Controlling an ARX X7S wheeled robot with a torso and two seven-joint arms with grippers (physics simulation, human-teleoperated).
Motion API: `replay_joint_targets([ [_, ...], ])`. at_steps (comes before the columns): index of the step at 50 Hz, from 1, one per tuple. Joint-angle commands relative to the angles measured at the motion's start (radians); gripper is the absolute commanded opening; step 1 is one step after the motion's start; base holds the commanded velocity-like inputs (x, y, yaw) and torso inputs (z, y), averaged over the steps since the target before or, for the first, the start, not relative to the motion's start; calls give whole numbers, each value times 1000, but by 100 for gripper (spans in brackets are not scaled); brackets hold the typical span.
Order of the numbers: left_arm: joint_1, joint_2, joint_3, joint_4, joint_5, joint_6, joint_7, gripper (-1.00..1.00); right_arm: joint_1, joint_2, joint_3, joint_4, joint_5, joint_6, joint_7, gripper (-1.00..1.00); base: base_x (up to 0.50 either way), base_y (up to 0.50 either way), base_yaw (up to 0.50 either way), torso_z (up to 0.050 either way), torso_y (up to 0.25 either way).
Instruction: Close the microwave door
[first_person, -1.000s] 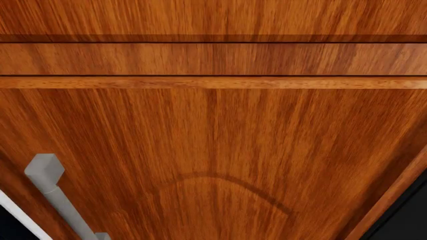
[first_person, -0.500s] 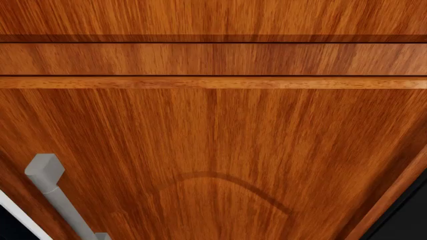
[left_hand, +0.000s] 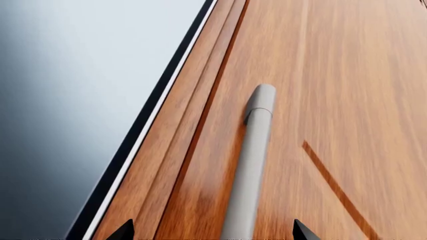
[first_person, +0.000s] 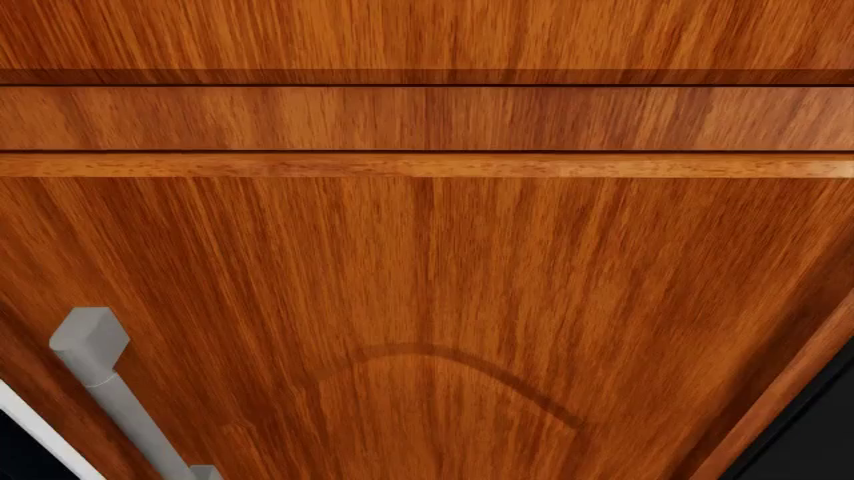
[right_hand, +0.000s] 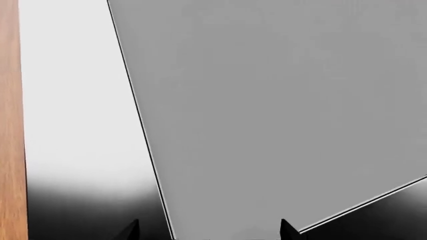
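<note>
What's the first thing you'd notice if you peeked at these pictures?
Shiny orange-brown wooden cabinet door fills the whole head view, very close. A grey bar handle sits at its lower left, and the left wrist view looks along it. The right wrist view shows a big plain grey panel.

Wood cabinet door; grey handle mounted.

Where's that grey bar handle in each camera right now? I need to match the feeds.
Head view: the handle sits at the lower left, running down off the bottom edge, on the wood door.
Left wrist view: the handle is in mid-frame, running to the bottom edge, between the two dark fingertips.
Right wrist view: not in it; only grey panels and a wood strip.
Shared landmark: the wood grain.
</note>
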Motion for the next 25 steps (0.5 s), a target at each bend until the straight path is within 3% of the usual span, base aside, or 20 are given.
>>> replay_joint_targets([
  [1,3,-3,5,5,-4,4,-3,100,5,86,-26,104,382,-54,339,100,0,0,0,0,0],
  [8,4,-6,7,6,-7,7,-5,100,5,132,-151,204,553,-132,431,100,0,0,0,0,0],
  [25,13,-15,9,9,-2,9,-1,100,5,150,-220,246,548,-148,434,100,0,0,0,0,0],
])
